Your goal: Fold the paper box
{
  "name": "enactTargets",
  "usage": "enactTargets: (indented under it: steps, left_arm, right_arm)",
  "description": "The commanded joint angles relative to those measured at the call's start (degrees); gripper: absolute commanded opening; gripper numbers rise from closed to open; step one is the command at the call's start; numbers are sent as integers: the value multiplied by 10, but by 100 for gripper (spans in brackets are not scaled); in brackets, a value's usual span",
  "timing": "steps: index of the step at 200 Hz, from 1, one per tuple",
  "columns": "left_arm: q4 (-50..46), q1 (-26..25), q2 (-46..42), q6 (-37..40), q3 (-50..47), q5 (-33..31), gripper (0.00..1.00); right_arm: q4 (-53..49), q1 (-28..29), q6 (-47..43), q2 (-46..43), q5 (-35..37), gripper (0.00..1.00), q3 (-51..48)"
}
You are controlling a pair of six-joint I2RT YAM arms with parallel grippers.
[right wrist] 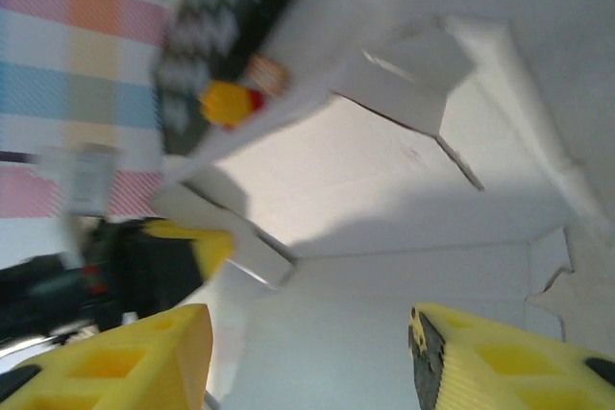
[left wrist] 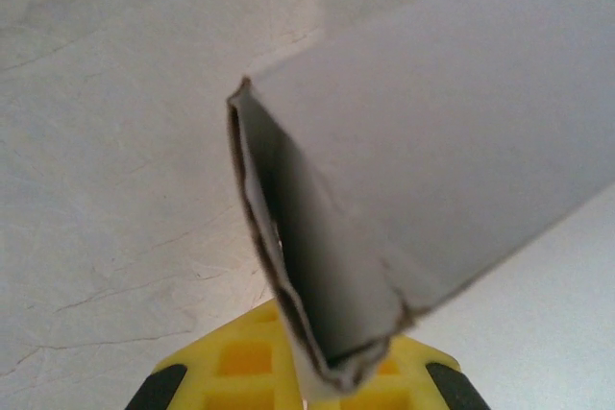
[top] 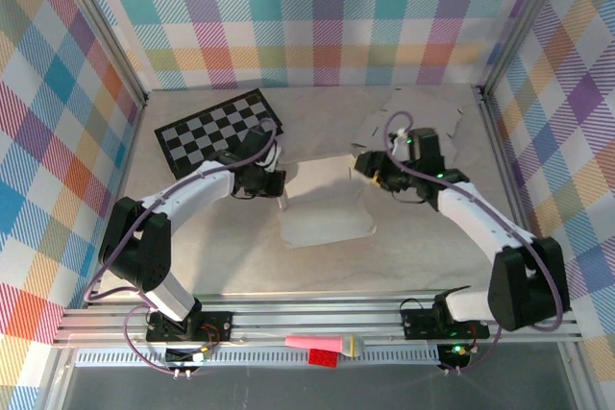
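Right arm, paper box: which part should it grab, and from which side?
Probably the right edge, approached from the right with the jaws straddling the thin sheet. The paper box lies mostly flat, so only its edges and raised flaps offer a pinch. The left gripper is shut on the folded left wall, and the open right gripper sits at the right side.

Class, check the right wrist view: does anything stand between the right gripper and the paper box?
Nothing visible does. The right gripper is open, and the paper box lies straight ahead of it, with only open space between them.
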Motion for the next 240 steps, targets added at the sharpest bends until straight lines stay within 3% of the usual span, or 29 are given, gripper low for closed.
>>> enactTargets:
  steps: [1,25,63,85,108,136,240]
  left_arm:
    - [-13,32,-28,14,33,107,0]
    - [-12,65,-25,20,39,188,0]
    - [-1,98,4,8,50,288,0]
    - [0,106,18,7,57,305,0]
    - [-2,109,31,6,68,309,0]
    - [-11,110,42,9,81,309,0]
    - [-18,110,47,16,84,308,0]
  right_arm:
    - [-34,-58,-46,-25,-69,57,46]
    - [-2,-114,-32,1,-110,49,70]
    - [89,-139,-27,99,-240,42,96]
    - [132,-139,-18,137,-300,41,110]
    - [144,-139,-33,160,-326,41,112]
    - [222,-136,10,161,-353,42,100]
    - [150,-104,-62,162,-346,41,112]
